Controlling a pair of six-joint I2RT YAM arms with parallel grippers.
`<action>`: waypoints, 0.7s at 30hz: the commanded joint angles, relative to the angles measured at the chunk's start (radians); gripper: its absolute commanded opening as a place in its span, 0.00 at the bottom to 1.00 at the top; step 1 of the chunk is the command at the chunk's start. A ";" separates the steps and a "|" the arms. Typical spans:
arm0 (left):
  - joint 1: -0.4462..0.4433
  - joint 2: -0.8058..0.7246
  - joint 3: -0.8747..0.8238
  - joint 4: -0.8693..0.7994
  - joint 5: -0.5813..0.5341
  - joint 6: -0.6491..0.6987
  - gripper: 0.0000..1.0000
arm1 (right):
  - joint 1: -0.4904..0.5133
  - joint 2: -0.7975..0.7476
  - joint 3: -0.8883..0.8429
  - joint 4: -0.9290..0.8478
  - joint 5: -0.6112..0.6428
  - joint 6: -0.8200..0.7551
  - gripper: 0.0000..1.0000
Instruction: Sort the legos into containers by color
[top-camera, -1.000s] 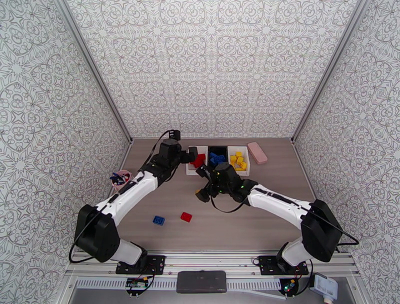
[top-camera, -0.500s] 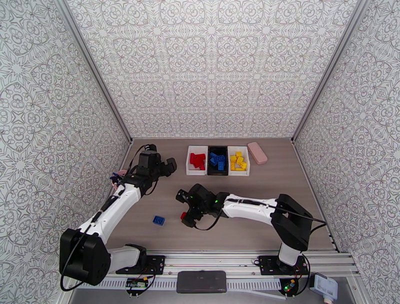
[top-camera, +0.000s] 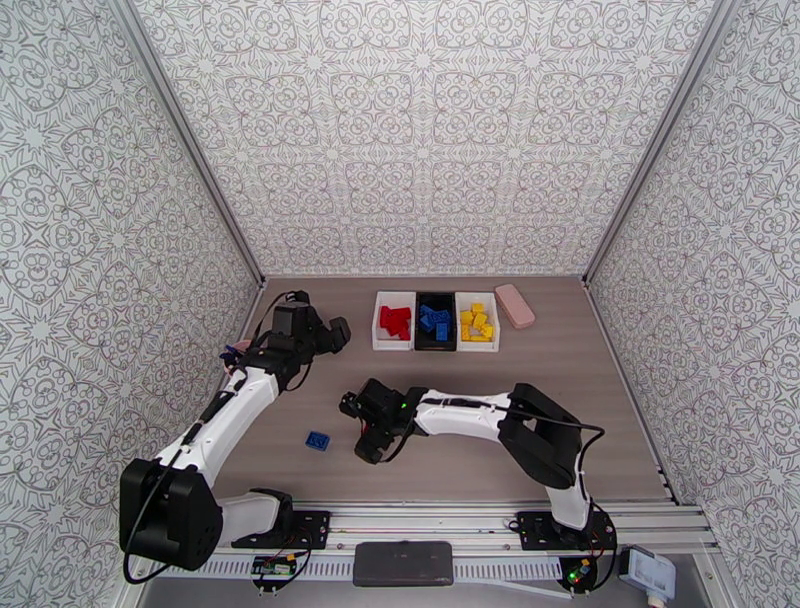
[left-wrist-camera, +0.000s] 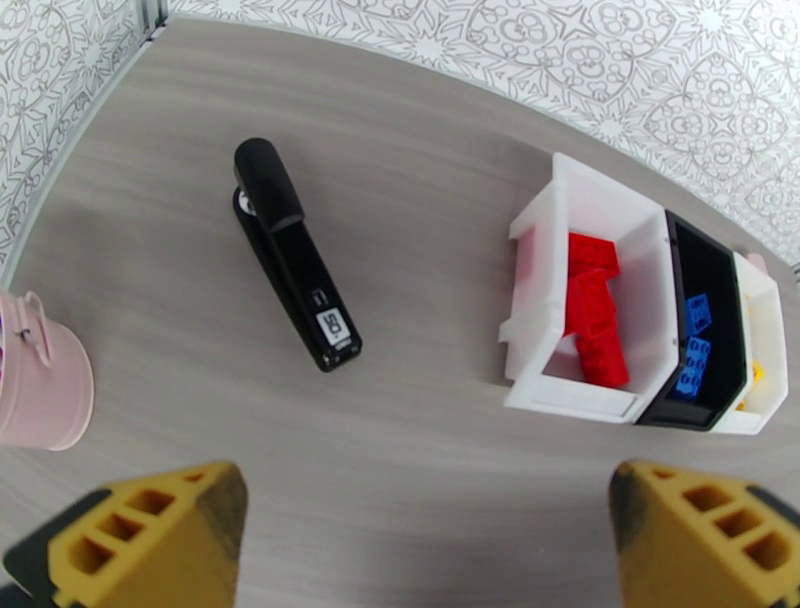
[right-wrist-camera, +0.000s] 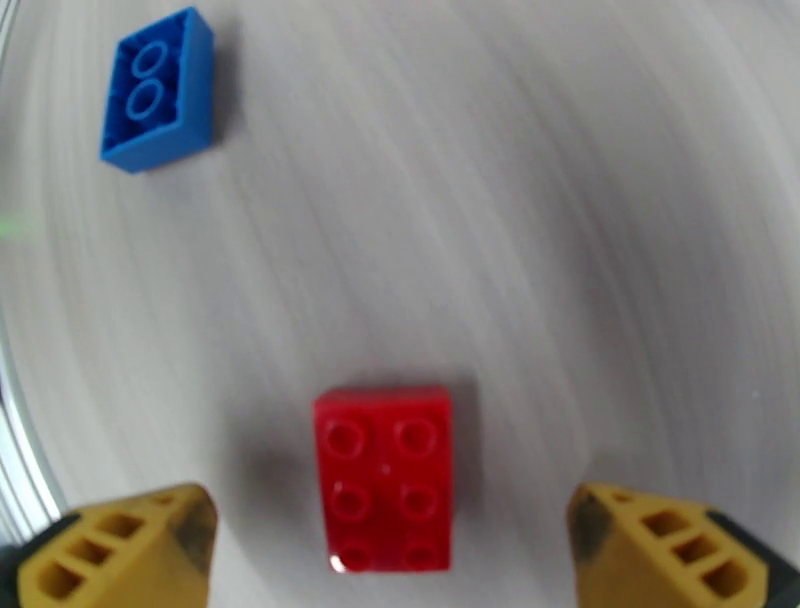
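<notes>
Right wrist | right fingers (right-wrist-camera: 120, 545) spread astride red lego (right-wrist-camera: 385, 480) | pointing down

1. Left wrist view: the pink cup (left-wrist-camera: 35, 375) is cut by the left edge, and its contents barely show.
2. Same view: the far white tray (left-wrist-camera: 768, 320) is just inside the right edge and largely screened by the black tray (left-wrist-camera: 705, 300). Its yellow bricks (left-wrist-camera: 757, 372) show as a sliver, so the count is unreadable.
3. Left gripper (left-wrist-camera: 425, 490): both fingers (left-wrist-camera: 150, 530) are cut by the bottom edge.
4. Right wrist view: the table (right-wrist-camera: 560, 200) grain is blurred into arcs. Right gripper (right-wrist-camera: 390, 505): both fingers (right-wrist-camera: 120, 550) are cut by the bottom edge.
5. Top view: the blue brick (top-camera: 318, 440) is too small for a stud count.
</notes>
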 joint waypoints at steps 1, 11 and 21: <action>0.006 -0.020 0.019 -0.028 0.026 -0.007 0.99 | 0.005 0.033 0.037 -0.019 -0.006 0.028 0.93; -0.004 -0.031 0.022 -0.028 0.029 -0.004 1.00 | 0.005 0.080 0.060 -0.027 -0.018 0.052 0.76; -0.013 -0.034 0.019 -0.025 0.030 0.005 1.00 | -0.003 0.051 0.032 0.002 -0.031 0.094 0.37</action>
